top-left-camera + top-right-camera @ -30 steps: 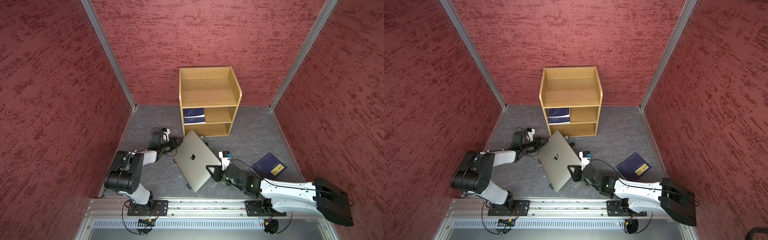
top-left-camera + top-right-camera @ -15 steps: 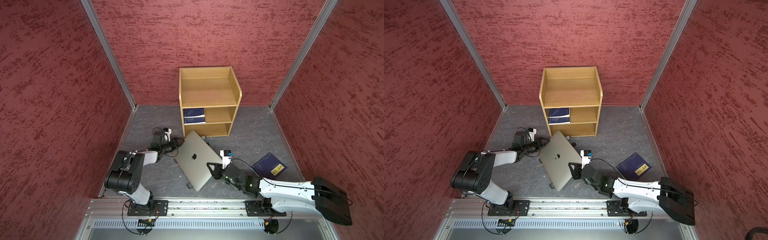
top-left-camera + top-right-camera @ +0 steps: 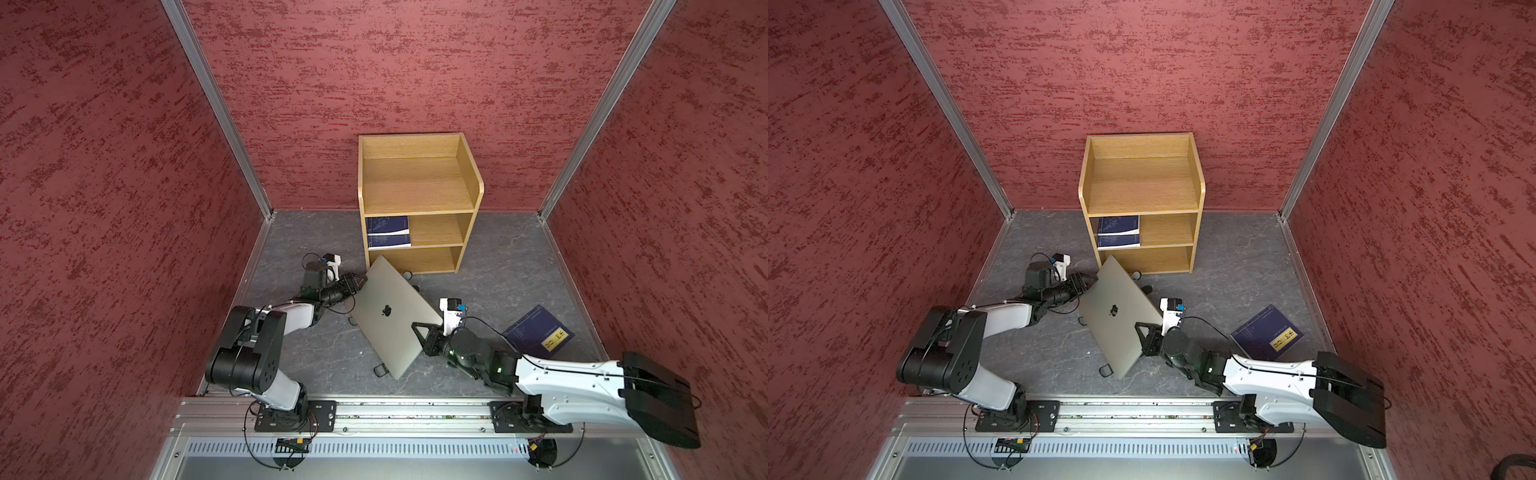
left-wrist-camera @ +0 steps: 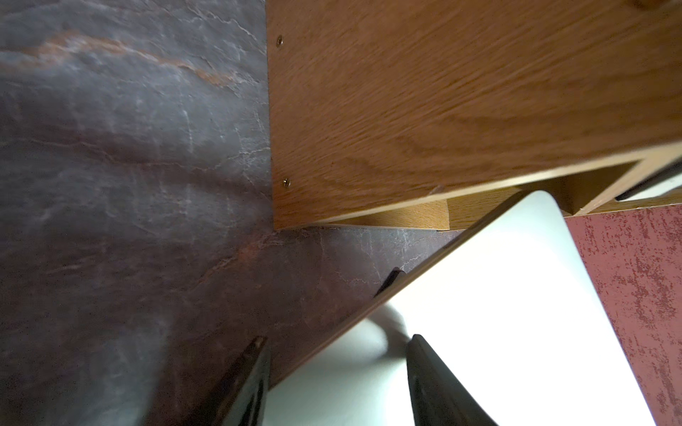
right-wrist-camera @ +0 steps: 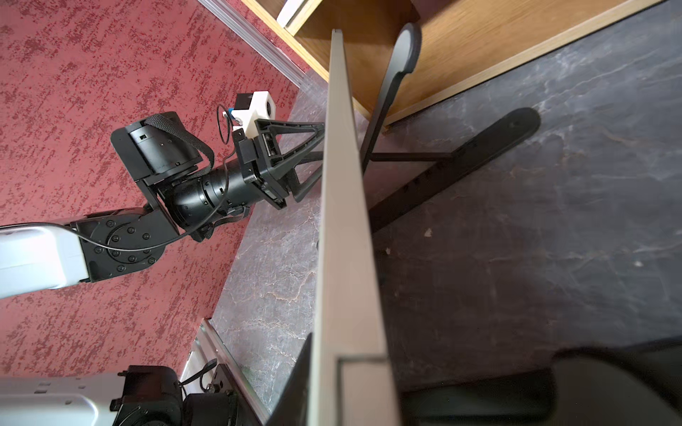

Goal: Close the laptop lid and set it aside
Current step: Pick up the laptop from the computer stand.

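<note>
The lid (image 3: 395,299) is closed. The laptop (image 3: 1117,328) sits tilted over its stand (image 5: 479,147). The right fingers clamp one edge; the left fingers straddle the opposite edge, grip unclear. Setting it aside remains.

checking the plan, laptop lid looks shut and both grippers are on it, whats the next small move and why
Probably raise the silver-grey aluminium laptop straight up a little. Its flat silver lid is closed, the right gripper clamps one edge while the left gripper straddles the opposite edge, and the black folding stand is right beneath it; clearing the stand first seems safest before carrying it aside.
</note>
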